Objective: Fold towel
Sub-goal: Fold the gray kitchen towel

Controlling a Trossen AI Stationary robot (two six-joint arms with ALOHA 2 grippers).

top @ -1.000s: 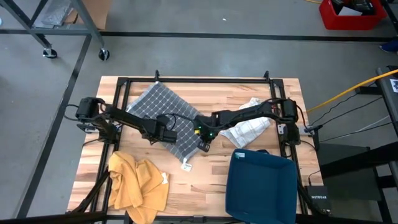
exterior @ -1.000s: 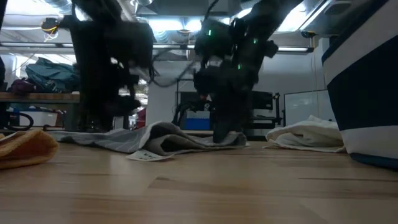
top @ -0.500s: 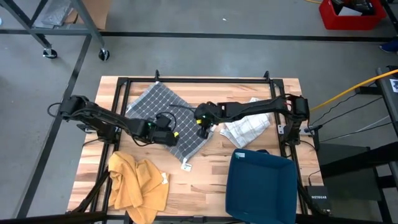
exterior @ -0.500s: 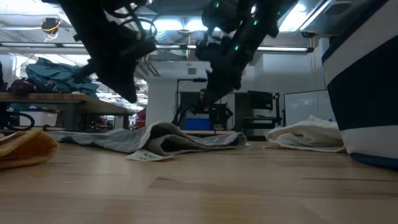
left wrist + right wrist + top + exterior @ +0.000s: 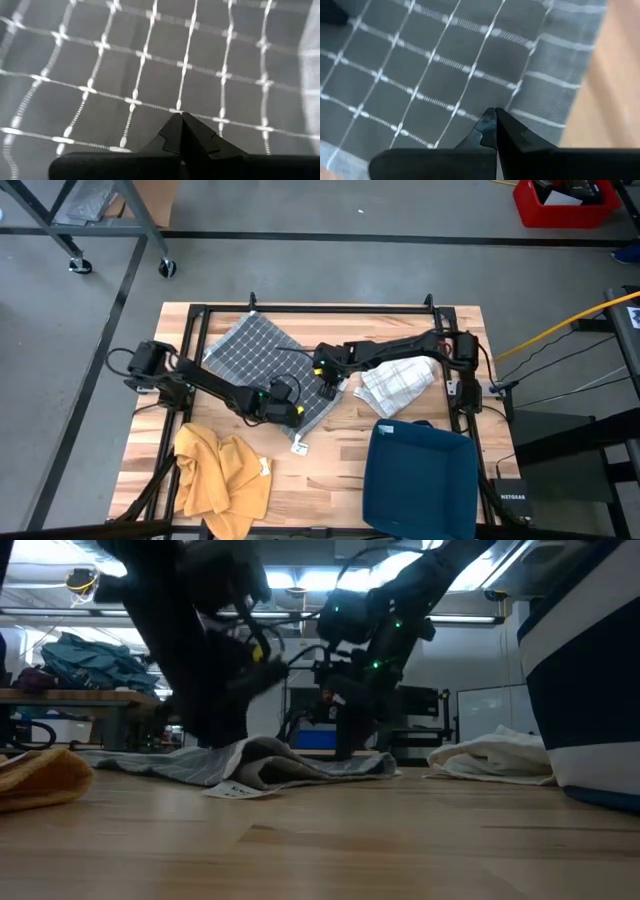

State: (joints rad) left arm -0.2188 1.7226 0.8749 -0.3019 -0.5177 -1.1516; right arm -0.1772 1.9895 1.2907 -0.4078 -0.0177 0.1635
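Observation:
The grey towel (image 5: 262, 362) with white check lines lies spread on the wooden table, and its near right edge is humped into a low fold (image 5: 285, 762). A white tag (image 5: 299, 446) lies at its near corner. My left gripper (image 5: 291, 416) is shut and slants down over the towel's near right part. My right gripper (image 5: 328, 390) is also shut and points down over the towel's right edge, a little farther back. Each wrist view shows shut fingertips right over the checked cloth (image 5: 125, 65) (image 5: 420, 60). My left gripper has its shut fingertips (image 5: 179, 119) down at the towel's top surface, near the near right edge, slanting in from the table's left; nothing is pinched between them. Whether they press the cloth I cannot tell. My right gripper has its shut fingertips (image 5: 492, 116) at the towel's surface just inside the right border (image 5: 540, 80), coming from above. No cloth lies between them, and whether they touch it I cannot tell.
A yellow cloth (image 5: 222, 475) lies bunched at the near left. A white checked cloth (image 5: 398, 385) lies at the right. A dark blue bin (image 5: 420, 475) stands at the near right. A black frame rail (image 5: 340, 308) runs along the far edge.
Both grippers rose off the towel and came down onto it again, staying shut. My left gripper ended farther toward the table's right and near edges and tipped flatter. My right gripper ended farther toward the far edge. The towel kept its place and shape.

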